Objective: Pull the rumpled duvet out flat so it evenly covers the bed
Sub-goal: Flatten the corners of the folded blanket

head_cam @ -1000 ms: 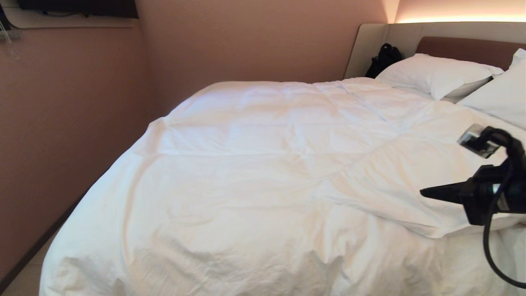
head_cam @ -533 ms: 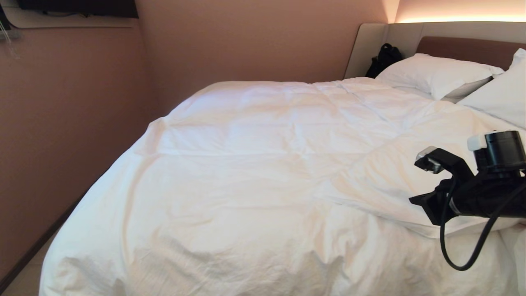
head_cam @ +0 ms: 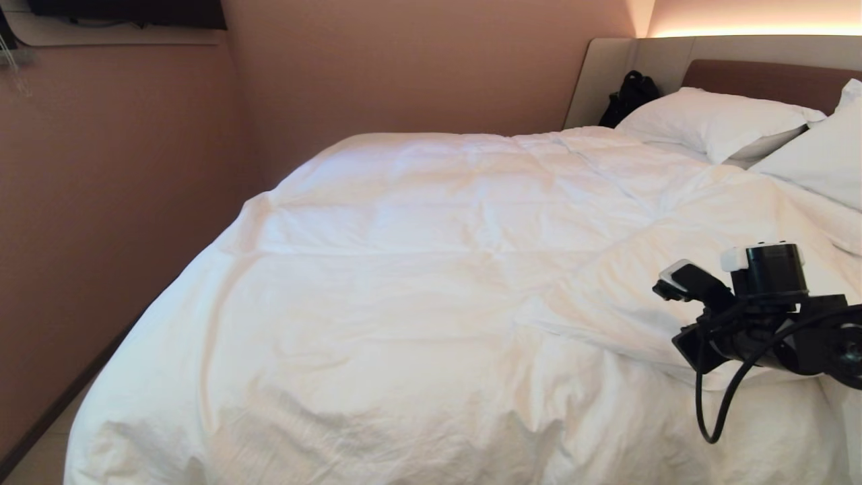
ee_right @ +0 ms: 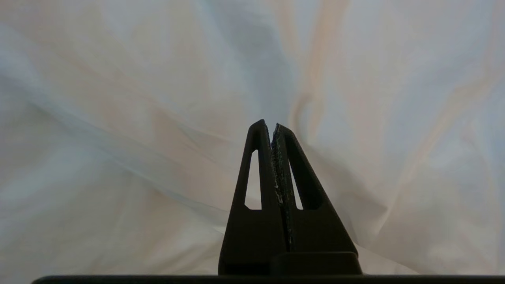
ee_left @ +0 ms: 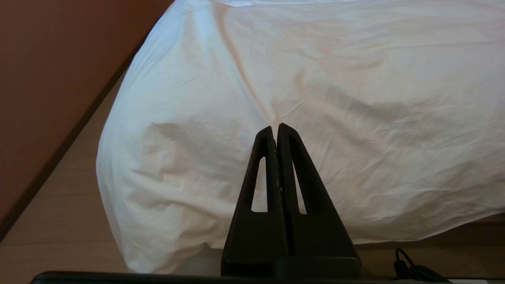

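Right gripper: fingers pressed together, nothing pinched, tips pointed at white cloth of the duvet; contact not discernible. In head view only the right arm's wrist block and cable visible, over the duvet's folded-back flap on the side nearest the pillows; fingertips themselves not visible there.

Left gripper: fingers also pressed together, empty, parked off the duvet's foot corner, aimed at the overhanging cloth without touching. Not visible in head view.

Duvet: one, spread over most of the bed, wrinkled, draped over the foot end and the wall-side edge. Flap near the right arm doubled over itself, edge lying diagonal.

Counts: two grippers, one duvet, two pillows at the headboard end of the duvet, one black bag beside the far pillow, against the beige headboard panel.

View differences:
- Head only: pillows, headboard, bag, pink wall past the duvet, dark shelf up in the corner.
- Left wrist only: floor below the duvet's foot corner, dark skirting along the wall, floor and a black cable under the hanging hem.
- Right wrist only: close-up creases of duvet cloth filling the frame, nothing else.
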`<state>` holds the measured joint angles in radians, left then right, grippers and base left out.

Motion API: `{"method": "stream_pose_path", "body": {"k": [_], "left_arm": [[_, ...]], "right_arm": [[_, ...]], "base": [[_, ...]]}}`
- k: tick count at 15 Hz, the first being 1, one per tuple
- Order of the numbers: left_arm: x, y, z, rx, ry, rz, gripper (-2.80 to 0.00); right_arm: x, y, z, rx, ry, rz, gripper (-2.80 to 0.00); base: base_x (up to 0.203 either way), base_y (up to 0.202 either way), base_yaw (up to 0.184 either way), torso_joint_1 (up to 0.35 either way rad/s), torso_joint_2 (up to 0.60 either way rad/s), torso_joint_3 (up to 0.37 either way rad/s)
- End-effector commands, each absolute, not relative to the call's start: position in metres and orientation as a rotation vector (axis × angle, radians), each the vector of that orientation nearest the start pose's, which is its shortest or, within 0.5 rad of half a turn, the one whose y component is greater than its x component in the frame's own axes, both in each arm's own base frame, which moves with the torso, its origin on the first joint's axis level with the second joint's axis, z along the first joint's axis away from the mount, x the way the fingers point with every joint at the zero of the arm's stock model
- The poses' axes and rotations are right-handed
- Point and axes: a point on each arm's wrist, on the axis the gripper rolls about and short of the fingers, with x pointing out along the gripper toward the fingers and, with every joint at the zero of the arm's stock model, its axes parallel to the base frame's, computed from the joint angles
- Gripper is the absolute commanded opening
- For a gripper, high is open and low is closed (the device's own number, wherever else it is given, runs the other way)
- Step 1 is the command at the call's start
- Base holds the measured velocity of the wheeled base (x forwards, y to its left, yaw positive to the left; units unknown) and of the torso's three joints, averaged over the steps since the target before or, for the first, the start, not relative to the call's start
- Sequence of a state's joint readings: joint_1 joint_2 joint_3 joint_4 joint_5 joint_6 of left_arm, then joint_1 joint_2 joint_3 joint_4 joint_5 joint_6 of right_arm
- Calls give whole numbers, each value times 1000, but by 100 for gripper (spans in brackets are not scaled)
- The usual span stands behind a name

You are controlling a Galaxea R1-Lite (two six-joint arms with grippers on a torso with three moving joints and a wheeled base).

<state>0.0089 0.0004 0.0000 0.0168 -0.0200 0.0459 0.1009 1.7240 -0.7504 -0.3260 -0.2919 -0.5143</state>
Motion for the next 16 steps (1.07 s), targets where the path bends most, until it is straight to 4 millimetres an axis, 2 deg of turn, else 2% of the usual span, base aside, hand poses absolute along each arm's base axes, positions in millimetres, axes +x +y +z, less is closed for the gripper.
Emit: {"method": "stream_pose_path", "body": {"k": [1, 2, 3, 8, 12, 16], "left_arm": [[-23, -1, 74, 46, 17, -11, -280], [-23, -1, 74, 46, 17, -11, -280], [-23, -1, 74, 46, 17, -11, -280], [-23, -1, 74, 46, 17, -11, -280], [-23, -1, 74, 46, 17, -11, -280], [-23, -1, 74, 46, 17, -11, -280]], "right_arm": [[284, 35, 135, -661, 621, -87, -280], [283, 37, 134, -666, 625, -88, -280], [283, 37, 133, -671, 628, -95, 0], [279, 45, 127, -691, 642, -66, 0], [275, 57, 112, -731, 682, -16, 0], [280, 62, 98, -742, 714, 6, 0]], "base": [[0, 0, 0, 0, 0, 0], [0, 0, 0, 0, 0, 0], [0, 0, 0, 0, 0, 0], [0, 0, 0, 0, 0, 0], [0, 0, 0, 0, 0, 0], [0, 0, 0, 0, 0, 0]]}}
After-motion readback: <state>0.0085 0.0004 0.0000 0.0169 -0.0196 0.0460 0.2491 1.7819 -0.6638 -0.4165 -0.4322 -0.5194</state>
